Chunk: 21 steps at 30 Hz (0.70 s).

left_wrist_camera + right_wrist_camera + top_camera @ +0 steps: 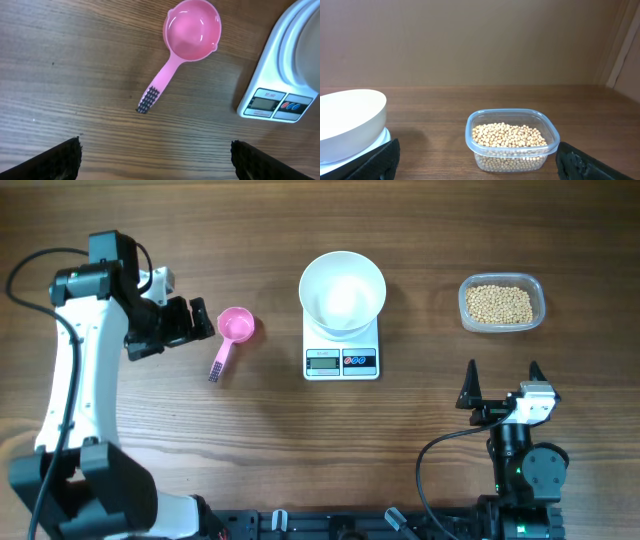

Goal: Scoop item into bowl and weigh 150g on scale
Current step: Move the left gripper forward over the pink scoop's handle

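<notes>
Brown wood-grain counter (200,460) carries everything. White-and-black left arm reaches in from the left edge, and its left pincer (207,320) is spread wide and empty, hovering near the scoop without touching it. Black right pincer (502,375) sits near the front edge on the right side, also wide and empty, aimed at the tub.

Small flat white kitchen scale with a grey display and dark buttons (341,360) sits mid-counter, toward the far edge. Round plain white deep bowl (340,300) sits on its platform and looks empty; the display is too small to read. Clear rectangular plastic tub (537,302) is toward the far right corner, well apart from the scale. Pink plastic measuring scoop (236,326) lies just left of the scale, cup toward the far edge and empty, with its dark-gridded handle end (148,100) pointing to the front edge.

Small round pale-tan beans (499,304) are all in the tub, roughly half filling it, with none in the bowl.

Judgement: scooping has not started. Scoop looks light, stiff and thin, lying flat, so take it across the narrow handle near the gridded end, where the texture should help. Beans are hard, smooth and loose and will roll and spill if the cup tilts. Tub looks light and may slide when dug into.
</notes>
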Each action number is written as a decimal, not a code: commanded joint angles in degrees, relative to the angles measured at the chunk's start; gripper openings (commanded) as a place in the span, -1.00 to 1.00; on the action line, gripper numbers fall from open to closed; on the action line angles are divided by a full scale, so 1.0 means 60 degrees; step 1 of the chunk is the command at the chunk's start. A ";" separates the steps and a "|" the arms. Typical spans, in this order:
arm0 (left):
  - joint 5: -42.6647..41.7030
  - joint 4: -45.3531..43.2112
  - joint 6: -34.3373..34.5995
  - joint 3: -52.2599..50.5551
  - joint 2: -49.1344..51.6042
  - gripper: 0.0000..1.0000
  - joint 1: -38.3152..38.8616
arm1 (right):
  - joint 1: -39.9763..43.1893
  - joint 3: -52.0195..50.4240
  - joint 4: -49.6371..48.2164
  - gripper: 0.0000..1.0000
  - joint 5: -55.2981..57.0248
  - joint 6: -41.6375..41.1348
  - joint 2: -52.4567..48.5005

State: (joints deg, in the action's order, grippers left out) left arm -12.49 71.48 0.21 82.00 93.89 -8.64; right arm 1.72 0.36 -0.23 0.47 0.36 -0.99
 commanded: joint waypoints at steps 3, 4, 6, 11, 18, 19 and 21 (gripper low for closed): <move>-0.1246 -0.0051 -0.1155 -0.0073 0.1024 1.00 -0.0036 | 0.0040 -0.0011 -0.0026 1.00 -0.0055 0.0164 0.0095; -0.1220 -0.0080 -0.1330 -0.0076 0.1253 1.00 -0.0036 | 0.0040 -0.0011 -0.0026 0.99 -0.0055 0.0164 0.0095; -0.1162 -0.0255 -0.1512 -0.0076 0.1625 1.00 -0.0098 | 0.0040 -0.0011 -0.0026 0.99 -0.0055 0.0160 0.0095; -0.1260 -0.0423 -0.1508 -0.0076 0.2499 1.00 -0.0532 | 0.0040 -0.0011 -0.0026 0.99 -0.0055 0.0164 0.0095; -0.2535 -0.0423 -0.2783 -0.0076 0.3242 1.00 -0.0794 | 0.0040 -0.0011 -0.0026 0.99 -0.0055 0.0164 0.0095; -0.2594 -0.0463 -0.2790 -0.0076 0.3289 1.00 -0.0790 | 0.0040 -0.0011 -0.0026 0.99 -0.0055 0.0164 0.0095; -0.2583 -0.0543 -0.2816 -0.0076 0.3322 1.00 -0.0772 | 0.0040 -0.0011 -0.0026 0.99 -0.0055 0.0164 0.0095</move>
State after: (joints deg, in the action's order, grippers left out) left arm -23.99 68.86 -13.06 81.87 112.97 -13.37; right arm 1.72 0.36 -0.23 0.47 0.36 -0.99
